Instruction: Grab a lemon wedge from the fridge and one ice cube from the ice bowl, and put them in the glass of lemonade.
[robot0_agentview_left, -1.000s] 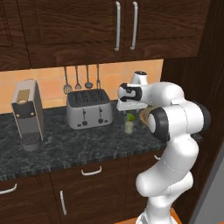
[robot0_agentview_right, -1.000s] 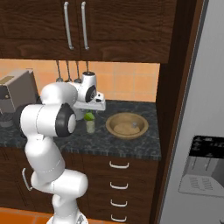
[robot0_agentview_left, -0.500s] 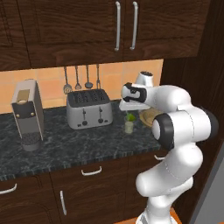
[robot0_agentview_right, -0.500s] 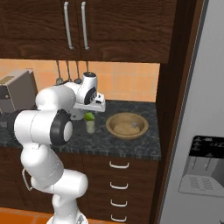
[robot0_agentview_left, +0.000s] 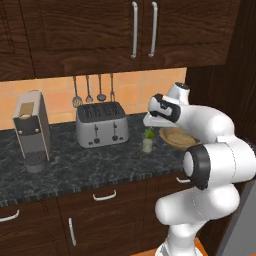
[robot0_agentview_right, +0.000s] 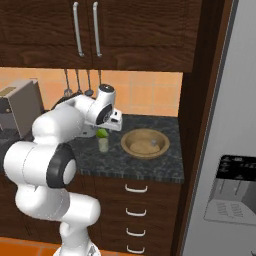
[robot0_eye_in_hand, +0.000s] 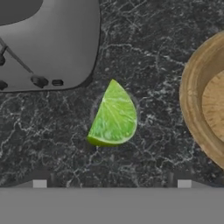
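The glass of lemonade (robot0_agentview_left: 147, 144) stands on the dark counter between the toaster and the ice bowl (robot0_agentview_left: 174, 136). A yellow-green lemon wedge (robot0_eye_in_hand: 113, 117) rests in the top of the glass (robot0_agentview_right: 103, 144), seen from straight above in the hand view. My gripper (robot0_eye_in_hand: 111, 184) hangs open just above the glass, fingertips (robot0_eye_in_hand: 39, 183) wide apart and nothing between them; it also shows as the gripper (robot0_agentview_left: 151, 121) and gripper (robot0_agentview_right: 113, 125) in the base views. The tan ice bowl (robot0_agentview_right: 145, 143) lies right of the glass; I can make out a clear ice cube in it. The grey fridge (robot0_agentview_right: 227, 125) stands at the far right.
A steel toaster (robot0_agentview_left: 100, 125) sits left of the glass, and a coffee machine (robot0_agentview_left: 32, 131) further left. Utensils (robot0_agentview_left: 92, 90) hang on the tiled wall. Dark wood cabinets (robot0_agentview_left: 125, 30) hang overhead, with drawers (robot0_agentview_right: 132, 200) below the counter.
The arm's elbow has drawn back from the counter and lower. The hand has stayed above the glass with its jaws open.
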